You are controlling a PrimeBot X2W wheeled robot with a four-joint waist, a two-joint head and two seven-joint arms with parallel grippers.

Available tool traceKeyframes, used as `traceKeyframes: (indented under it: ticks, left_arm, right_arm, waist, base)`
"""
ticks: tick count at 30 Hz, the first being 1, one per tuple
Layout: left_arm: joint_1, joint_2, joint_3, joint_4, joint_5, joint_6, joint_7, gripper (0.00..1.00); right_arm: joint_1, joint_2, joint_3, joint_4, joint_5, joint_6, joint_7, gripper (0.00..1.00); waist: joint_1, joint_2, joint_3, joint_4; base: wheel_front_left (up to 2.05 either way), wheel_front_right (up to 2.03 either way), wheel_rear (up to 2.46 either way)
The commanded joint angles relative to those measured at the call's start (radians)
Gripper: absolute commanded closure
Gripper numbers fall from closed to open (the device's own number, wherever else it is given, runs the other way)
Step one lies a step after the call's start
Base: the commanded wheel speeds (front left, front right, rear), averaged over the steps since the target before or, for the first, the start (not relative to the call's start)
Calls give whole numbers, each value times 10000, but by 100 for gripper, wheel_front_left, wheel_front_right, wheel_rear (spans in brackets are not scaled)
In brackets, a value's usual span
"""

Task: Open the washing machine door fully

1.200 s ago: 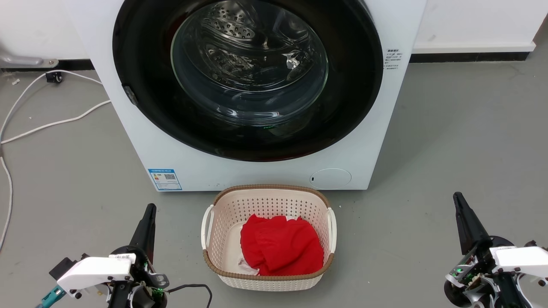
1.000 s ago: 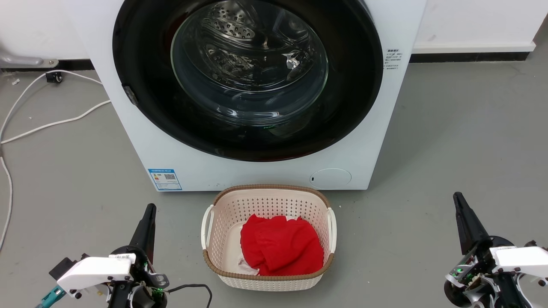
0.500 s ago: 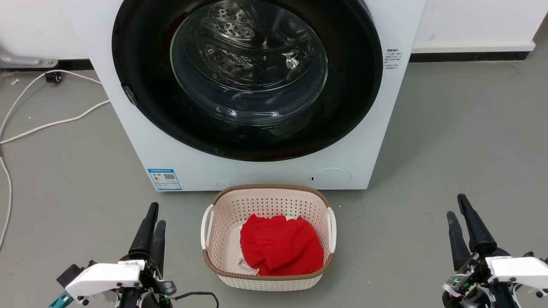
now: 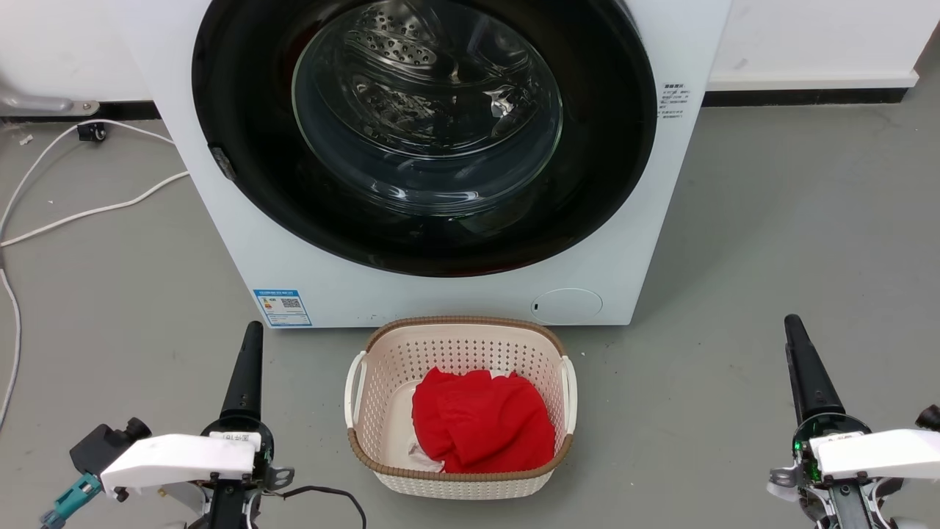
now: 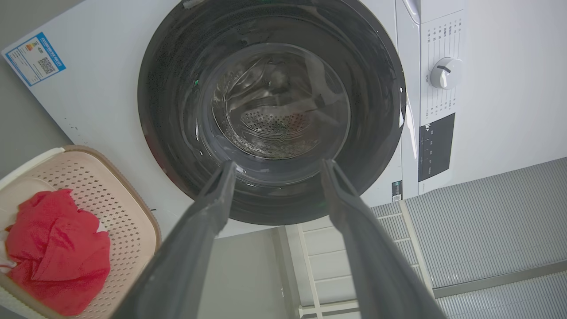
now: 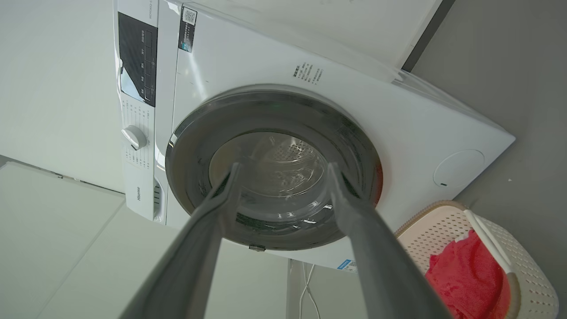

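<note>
The white washing machine (image 4: pixel 242 257) stands straight ahead, and its round glossy black door (image 4: pixel 602 147) lies flat against the front, with the steel drum visible through the glass bowl (image 4: pixel 426 110). My left gripper (image 4: pixel 253 330) hovers low at the lower left and my right gripper (image 4: pixel 792 323) at the lower right, both well short of the machine and seen edge-on. In the left wrist view the left gripper (image 5: pixel 278 165) is open with nothing between its fingers, facing the door (image 5: pixel 168 110). In the right wrist view the right gripper (image 6: pixel 283 166) is likewise open before the door (image 6: pixel 190 177).
A cream perforated basket (image 4: pixel 463 325) holding red cloth (image 4: pixel 481 422) sits on the grey floor between my grippers, just before the machine. White cables (image 4: pixel 73 213) trail over the floor at the left. A small grey fitting (image 4: pixel 222 163) sits on the door's left rim.
Both grippers have turned about their wrists, so one finger now hides the other, and their tips have moved slightly toward the machine. The door and basket have not moved.
</note>
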Motion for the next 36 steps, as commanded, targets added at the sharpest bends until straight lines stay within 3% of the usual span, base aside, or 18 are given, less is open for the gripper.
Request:
traceKeyframes:
  ticks: [1, 14, 36]
  left_arm:
    - [-96, 32, -13, -299, 564, -17, -129, 0]
    - [-10, 31, -130, -756, 3269, -22, -607, 0]
    - [172, 33, -209, -887, 6787, -30, -1253, 0]
  right_arm:
    - [-96, -10, 54, -363, -662, 0, -122, 0]
    - [136, 0, 233, -985, -4161, 0, -593, 0]
    - [419, 16, 312, -943, -7562, 0, -1173, 0]
  waist:
    - [0, 0, -2, 5]
    - [0, 0, -18, 19]
    - [0, 0, -32, -7]
  base:
    - [0, 0, 0]
    - [0, 0, 0]
    - [0, 0, 0]
